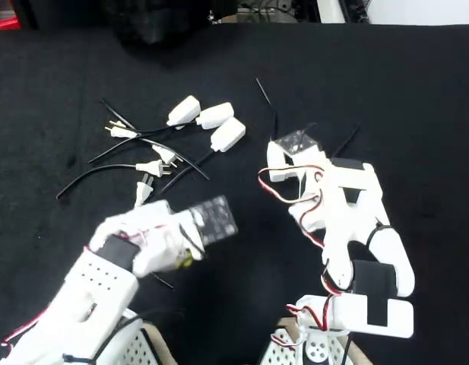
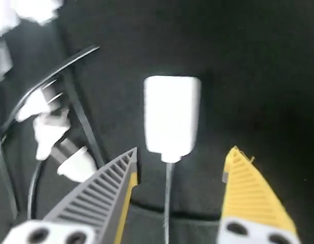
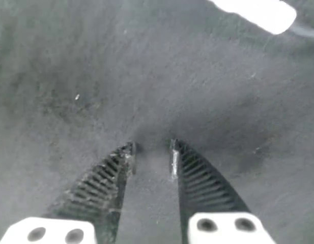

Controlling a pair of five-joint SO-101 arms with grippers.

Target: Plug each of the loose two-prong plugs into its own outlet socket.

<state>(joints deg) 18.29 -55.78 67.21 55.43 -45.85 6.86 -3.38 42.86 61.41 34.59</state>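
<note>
Left gripper (image 1: 182, 231) (image 2: 183, 151) hovers over the black table (image 1: 386, 91), jaws part open, nothing in them. In its wrist view a white outlet socket (image 2: 172, 114) lies just ahead of the opening, its cord (image 2: 168, 203) running back between the jaws. Not touched yet.

Right gripper (image 1: 295, 144) (image 3: 150, 147) sits low over bare cloth, jaws with a narrow gap between them, holding nothing. A white socket end (image 3: 253, 10) shows beyond it.

Loose two-prong plugs next: one nearest the left arm (image 1: 143, 188), two more just past it (image 1: 148, 169) (image 1: 166, 156), another farther out (image 1: 118, 131), all on thin black cords that cross one another. Three plugs (image 2: 60, 147) show beside the left jaw in the wrist view.

Farthest: three outlet sockets in a cluster (image 1: 185, 110) (image 1: 215, 115) (image 1: 228, 133), close together, nothing plugged in.

Step in hand, as I read it: the left arm is moving off empty, and the right arm goes to the plugs and sockets next, though I can't be sure.

To do it well:
- centre a socket body between the jaws
- clamp on the long flat sides, not the cord
- leave the slotted face free
- lift it clear of the other two before the other arm brings a plug
- prongs should go in square to the face
- watch the crossed cords, which could drag neighbouring plugs
</note>
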